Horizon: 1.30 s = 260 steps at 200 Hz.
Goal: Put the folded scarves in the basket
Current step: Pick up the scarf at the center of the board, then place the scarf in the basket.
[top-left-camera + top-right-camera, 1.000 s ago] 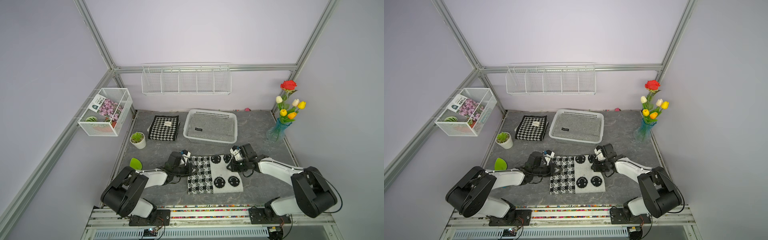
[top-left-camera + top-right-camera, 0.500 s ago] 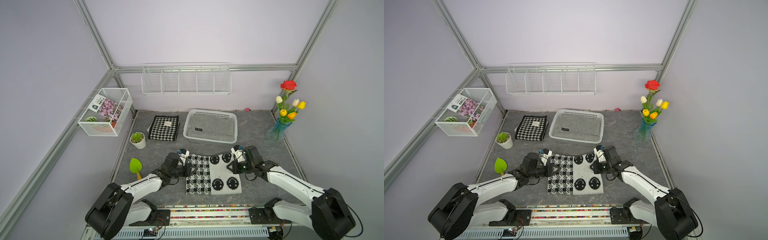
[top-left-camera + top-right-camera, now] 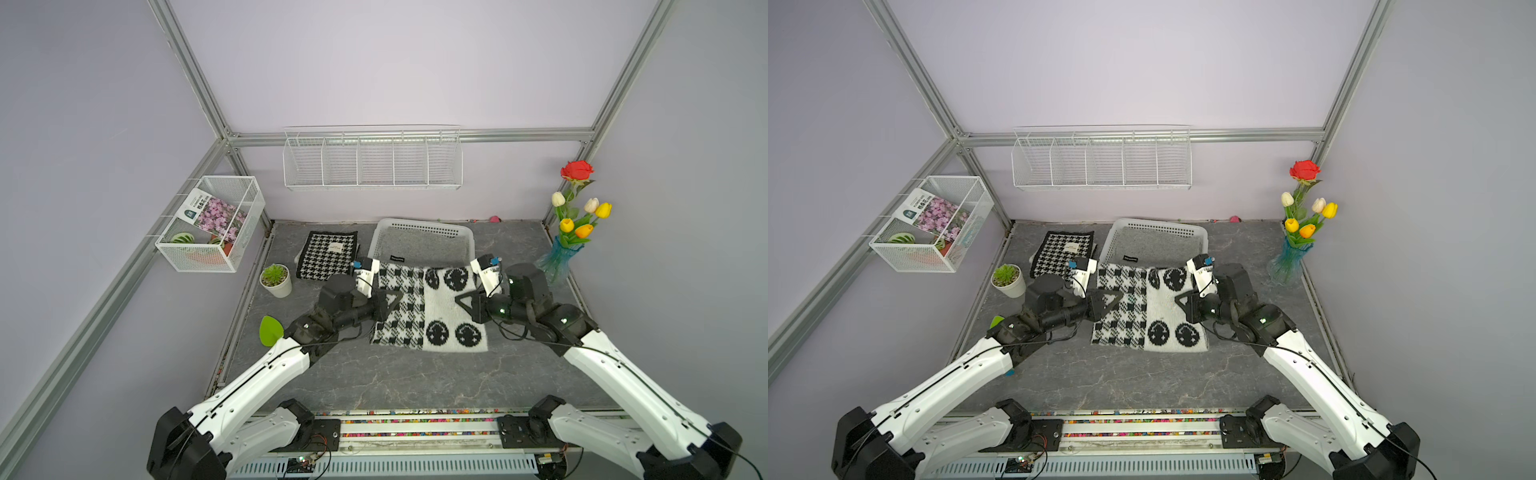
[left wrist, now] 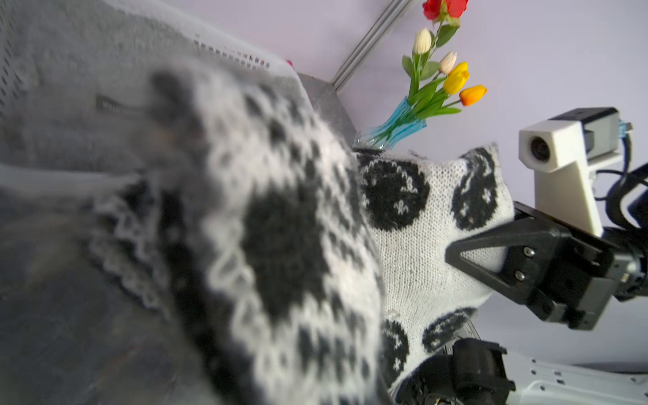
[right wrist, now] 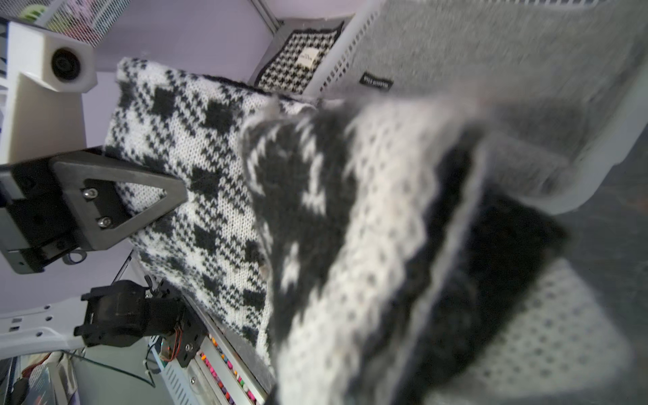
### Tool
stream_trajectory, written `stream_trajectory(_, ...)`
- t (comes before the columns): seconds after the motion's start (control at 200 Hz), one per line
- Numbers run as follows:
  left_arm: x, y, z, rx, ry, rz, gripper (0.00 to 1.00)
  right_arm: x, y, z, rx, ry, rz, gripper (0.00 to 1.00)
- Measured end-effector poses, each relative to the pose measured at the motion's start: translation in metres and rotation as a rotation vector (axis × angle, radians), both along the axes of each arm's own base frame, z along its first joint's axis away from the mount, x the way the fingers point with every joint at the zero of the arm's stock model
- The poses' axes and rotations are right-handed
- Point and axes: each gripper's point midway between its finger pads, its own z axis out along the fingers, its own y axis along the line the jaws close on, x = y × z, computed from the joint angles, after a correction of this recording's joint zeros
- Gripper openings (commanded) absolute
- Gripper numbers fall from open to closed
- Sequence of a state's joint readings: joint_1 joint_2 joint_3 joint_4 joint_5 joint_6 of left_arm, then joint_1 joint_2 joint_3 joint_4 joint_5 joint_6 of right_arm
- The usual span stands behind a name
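With left gripper (image 3: 394, 298) and right gripper (image 3: 462, 302) each pinching a side of the scarf (image 3: 430, 307), carry level and synced over the basket (image 3: 424, 228), clear its near rim, lower flat, release.

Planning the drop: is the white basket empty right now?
No, a grey cloth with a small black label lies inside the basket.
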<state>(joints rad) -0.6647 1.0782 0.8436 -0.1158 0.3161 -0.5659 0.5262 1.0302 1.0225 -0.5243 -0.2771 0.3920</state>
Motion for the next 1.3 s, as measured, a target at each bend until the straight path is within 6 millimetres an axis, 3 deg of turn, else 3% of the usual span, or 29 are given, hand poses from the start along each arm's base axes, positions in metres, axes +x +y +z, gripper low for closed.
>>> stream_trajectory(0.145, 0.030, 0.001, 0.031, 0.003, -0.043, 0.047, 0.00, 0.034, -0.005, 0.024, -0.006, -0.025, -0.054, 0.00)
stream_trajectory(0.345, 0.092, 0.008, 0.036, 0.035, -0.030, 0.119, 0.00, 0.083, -0.018, 0.019, -0.021, 0.016, -0.133, 0.00)
stream_trajectory(0.49, 0.145, 0.005, 0.016, 0.075, 0.019, 0.149, 0.00, 0.116, -0.022, 0.008, -0.016, 0.039, -0.164, 0.00)
stream_trajectory(0.69, 0.199, -0.007, -0.024, 0.088, 0.095, 0.131, 0.00, 0.165, -0.020, -0.020, -0.024, 0.088, -0.184, 0.00)
stream_trajectory(0.875, 0.246, -0.023, -0.049, 0.096, 0.111, 0.104, 0.00, 0.214, -0.013, -0.042, -0.046, 0.112, -0.179, 0.00)
stream_trajectory(1.189, 0.277, -0.022, -0.094, 0.110, 0.162, 0.094, 0.00, 0.254, -0.019, -0.096, -0.137, 0.166, -0.204, 0.00)
stream_trajectory(1.299, 0.281, -0.017, -0.107, 0.109, 0.183, 0.093, 0.07, 0.260, -0.024, -0.113, -0.182, 0.190, -0.207, 0.00)
